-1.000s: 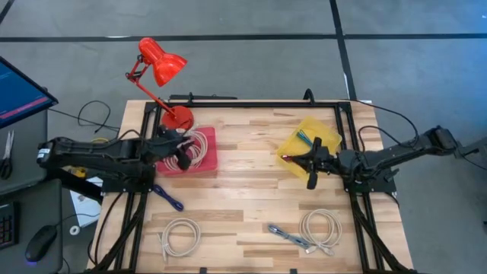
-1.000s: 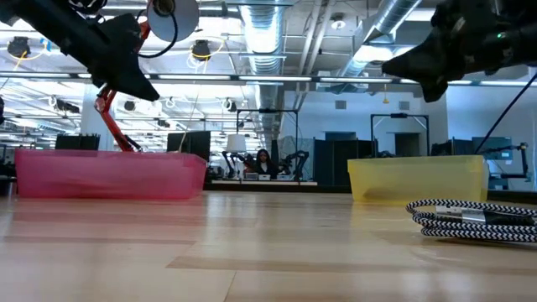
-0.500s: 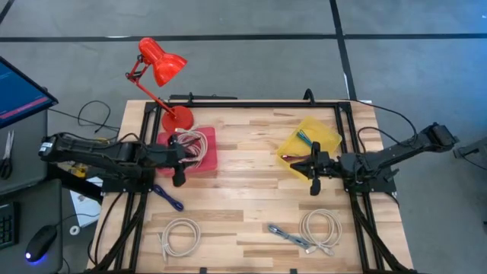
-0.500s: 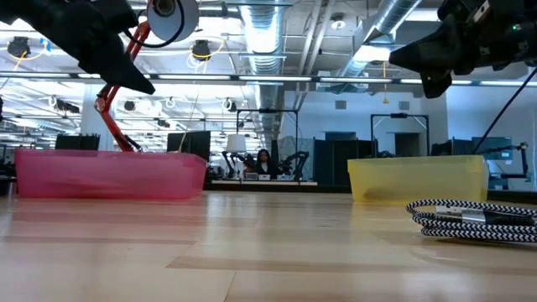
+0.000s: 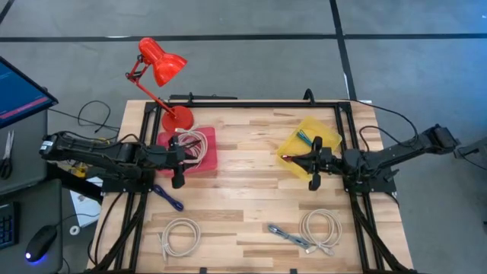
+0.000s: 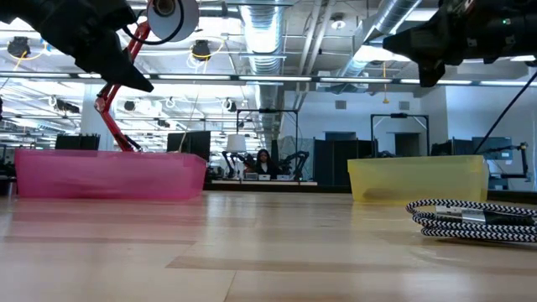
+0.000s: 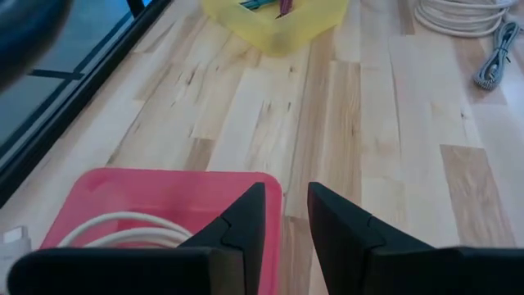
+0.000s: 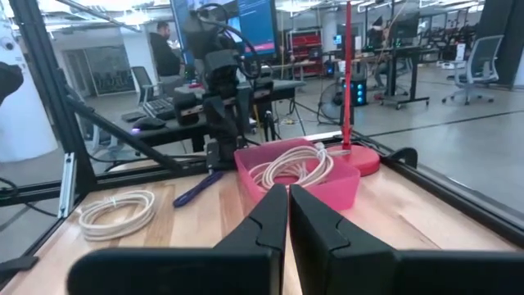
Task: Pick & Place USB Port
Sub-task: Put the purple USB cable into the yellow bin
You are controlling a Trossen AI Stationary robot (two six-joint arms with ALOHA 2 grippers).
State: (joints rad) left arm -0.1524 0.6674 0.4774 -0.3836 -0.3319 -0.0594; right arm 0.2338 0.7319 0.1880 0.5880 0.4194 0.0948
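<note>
2 bins: pink bin (image 5: 196,150) holds white cable (image 5: 192,144); left jaws slightly apart, right jaws closed.

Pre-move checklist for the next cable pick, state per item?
1. Left gripper empty: ok, fingers slightly apart with nothing between, at the front edge of the pink bin.
2. Right gripper empty: ok, fingers nearly closed, nothing held, by the yellow bin.
3. Pink bin has room: ok, one white cable inside.
4. Cables left to pick: ok, white coil, second coil and grey cable lie on the table's front half.
5. Both grippers clear of the table: ok in the low view.
6. USB end accessible on each cable: cannot tell.
</note>
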